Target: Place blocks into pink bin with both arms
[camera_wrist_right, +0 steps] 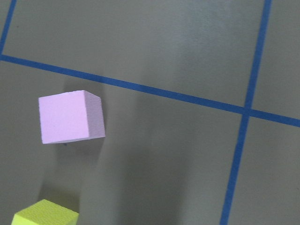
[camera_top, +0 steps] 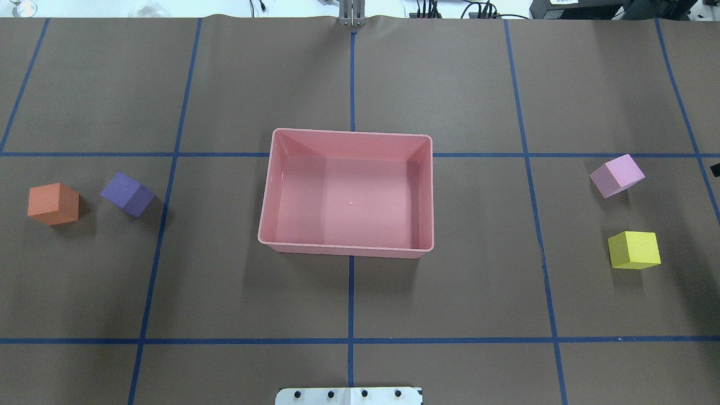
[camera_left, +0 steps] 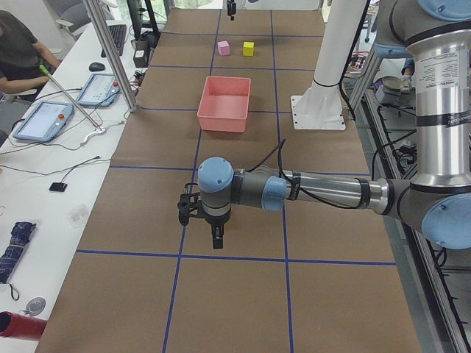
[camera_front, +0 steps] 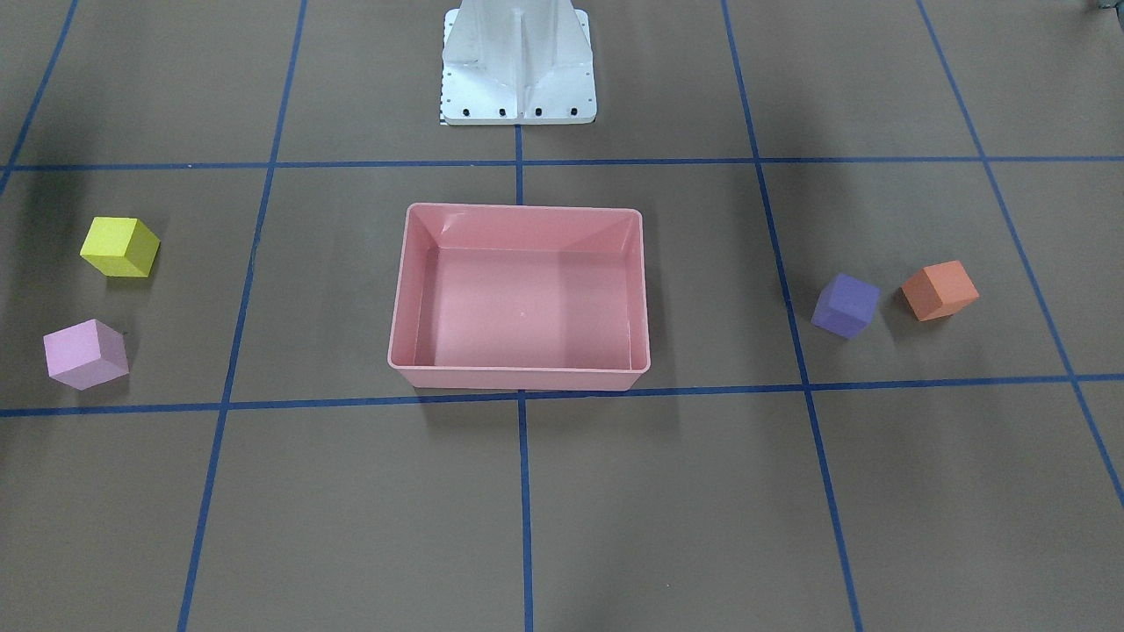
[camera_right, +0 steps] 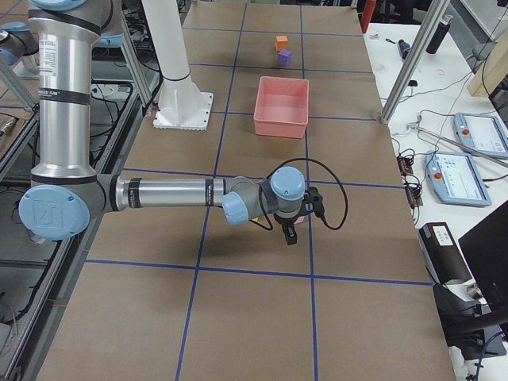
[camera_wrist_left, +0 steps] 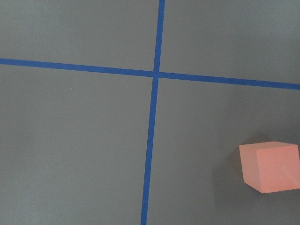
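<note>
While the left gripper [camera_left: 215, 239] hangs over the table near the orange block [camera_wrist_left: 270, 167] and the right gripper [camera_right: 291, 232] near the light pink block [camera_wrist_right: 70, 116] and yellow block [camera_wrist_right: 44, 213], I cannot tell whether either is open. The pink bin [camera_top: 349, 202] sits between both grippers, well apart.

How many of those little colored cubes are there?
4, all on the table, none in the pink bin. On the robot's left: orange block and purple block; on its right: light pink block and yellow block. None looks hidden.
</note>
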Robot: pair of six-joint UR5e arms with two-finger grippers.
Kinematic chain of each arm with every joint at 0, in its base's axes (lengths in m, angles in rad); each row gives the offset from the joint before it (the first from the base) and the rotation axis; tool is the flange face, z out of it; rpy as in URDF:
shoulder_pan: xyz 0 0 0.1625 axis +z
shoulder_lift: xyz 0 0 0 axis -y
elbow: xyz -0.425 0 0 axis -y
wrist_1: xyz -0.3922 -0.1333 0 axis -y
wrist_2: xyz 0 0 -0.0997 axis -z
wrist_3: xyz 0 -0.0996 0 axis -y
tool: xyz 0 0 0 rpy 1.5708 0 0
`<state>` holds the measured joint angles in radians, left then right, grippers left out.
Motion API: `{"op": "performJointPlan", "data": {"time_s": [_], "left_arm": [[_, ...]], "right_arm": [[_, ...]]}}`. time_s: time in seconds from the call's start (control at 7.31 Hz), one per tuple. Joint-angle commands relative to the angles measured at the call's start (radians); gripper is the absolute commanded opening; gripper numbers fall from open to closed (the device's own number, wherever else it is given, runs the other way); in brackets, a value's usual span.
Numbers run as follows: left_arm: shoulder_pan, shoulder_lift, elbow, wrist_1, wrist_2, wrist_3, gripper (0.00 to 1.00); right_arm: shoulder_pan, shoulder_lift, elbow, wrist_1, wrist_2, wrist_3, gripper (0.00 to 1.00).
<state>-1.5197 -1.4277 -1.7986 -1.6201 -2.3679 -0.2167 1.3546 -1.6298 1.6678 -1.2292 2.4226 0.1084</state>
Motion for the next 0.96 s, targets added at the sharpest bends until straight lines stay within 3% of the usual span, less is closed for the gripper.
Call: {"op": "performJointPlan", "data": {"time_s": [0.0,0.41,0.82], "left_arm": [[0.001,0.006,0.001,-0.044,-0.001,-0.004,1.00],[0.001,0.007,0.004,-0.049,-0.001,-0.006,1.00],[0.001,0.013,0.002,-0.052,0.001,-0.004,1.00]], "right_arm": [[-0.122,0.041,0.013,0.008,-0.118,0.007,0.99],[-0.244,0.097,0.006,0.010,-0.184,0.063,0.99],[-0.268,0.162,-0.097,0.011,-0.191,0.056,0.99]]}}
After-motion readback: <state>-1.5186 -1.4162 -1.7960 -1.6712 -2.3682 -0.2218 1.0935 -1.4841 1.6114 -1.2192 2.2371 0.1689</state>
